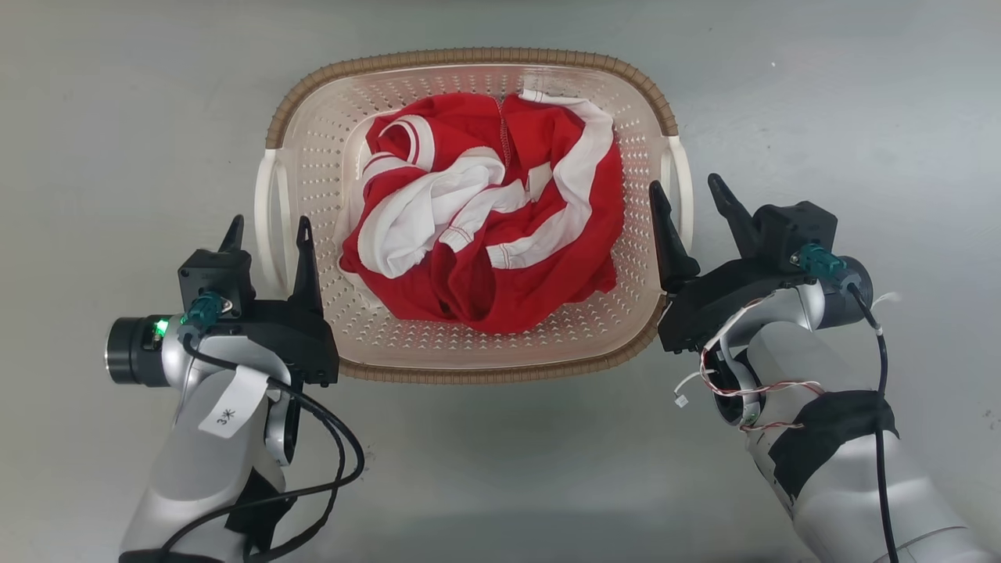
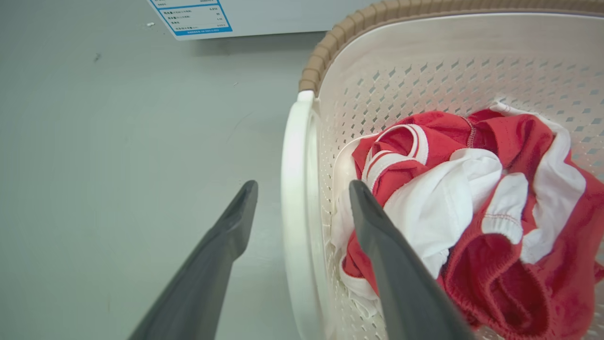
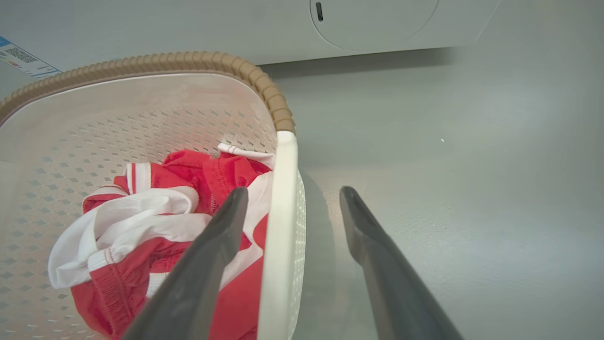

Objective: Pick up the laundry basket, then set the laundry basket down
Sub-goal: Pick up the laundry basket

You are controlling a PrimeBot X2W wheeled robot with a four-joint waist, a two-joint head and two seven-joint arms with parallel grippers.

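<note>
Left gripper (image 1: 269, 225) spread astride the left handle (image 1: 264, 188) of the laundry basket (image 1: 469, 56); right gripper (image 1: 686, 188) spread astride the right handle (image 1: 683, 160); nothing pinched; long axis spanning gripper to gripper.

On the left forearm (image 1: 195, 469), a white tag (image 1: 232, 400) — marked "3" and an asterisk.

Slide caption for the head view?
Left claw and right claw, both open, straddle the handles of the laundry basket.
</note>
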